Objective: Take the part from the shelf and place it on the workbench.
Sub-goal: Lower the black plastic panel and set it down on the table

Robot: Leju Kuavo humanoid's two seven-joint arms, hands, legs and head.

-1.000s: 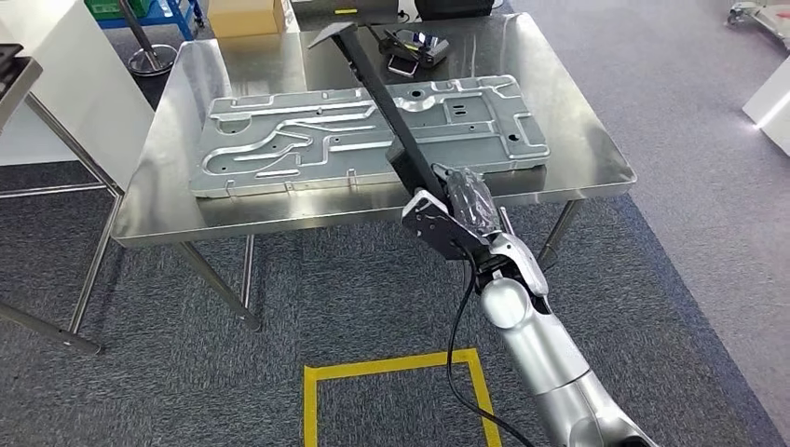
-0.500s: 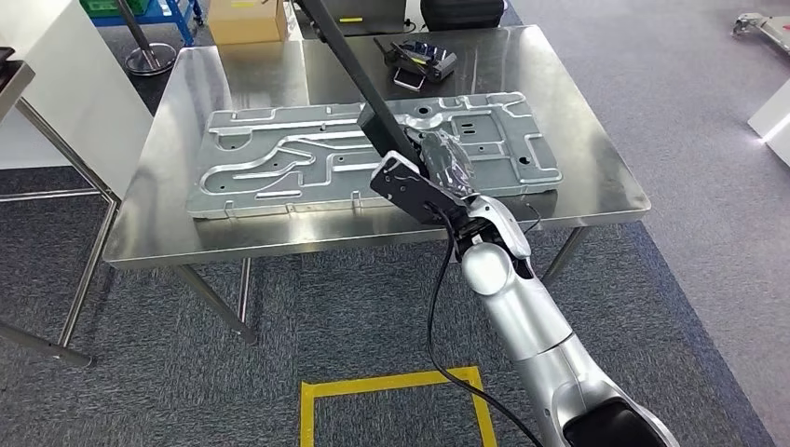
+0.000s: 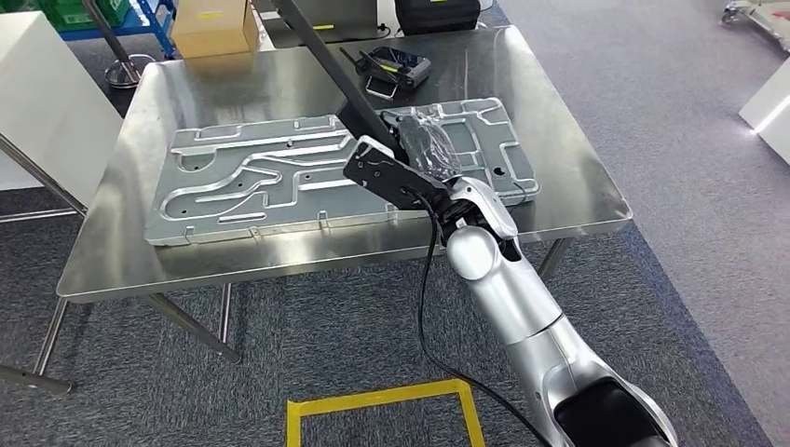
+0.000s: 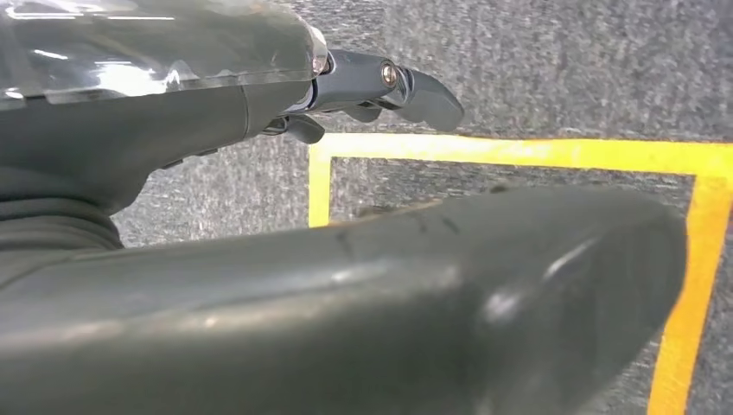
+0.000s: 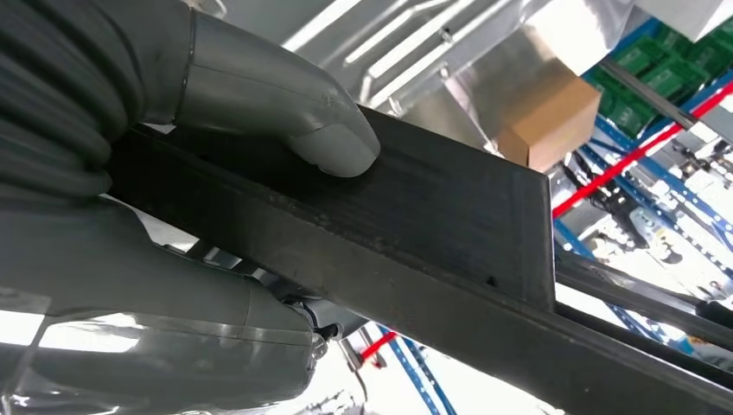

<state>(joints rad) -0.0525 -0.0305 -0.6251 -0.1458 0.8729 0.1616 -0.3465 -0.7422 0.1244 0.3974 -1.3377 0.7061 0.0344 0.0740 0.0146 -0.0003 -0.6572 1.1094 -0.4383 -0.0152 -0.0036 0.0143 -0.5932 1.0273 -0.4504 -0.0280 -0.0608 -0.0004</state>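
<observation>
The part is a long black bar (image 3: pixel 326 65). My right hand (image 3: pixel 424 149) grips its near end and holds it slanting up and away above the steel workbench (image 3: pixel 578 177); its far end runs off the top of the head view. In the right wrist view the thumb (image 5: pixel 285 104) presses on the bar's flat face (image 5: pixel 432 225). The hand hovers over the right part of a large stamped metal plate (image 3: pixel 251 177) lying on the bench. My left hand (image 4: pixel 259 130) hangs over the carpet, holding nothing, its fingers (image 4: pixel 406 86) apart.
At the bench's far edge lies a black handheld device (image 3: pixel 396 65), and behind the bench a black case (image 3: pixel 436 14). A cardboard box (image 3: pixel 210 26) stands behind the bench, a white cabinet (image 3: pixel 37 93) to the left. Yellow tape (image 3: pixel 382 400) marks a square on the carpet in front.
The view has shifted closer to the bench. My right arm has reached forward, carrying the bar from the bench's front edge to above the metal plate.
</observation>
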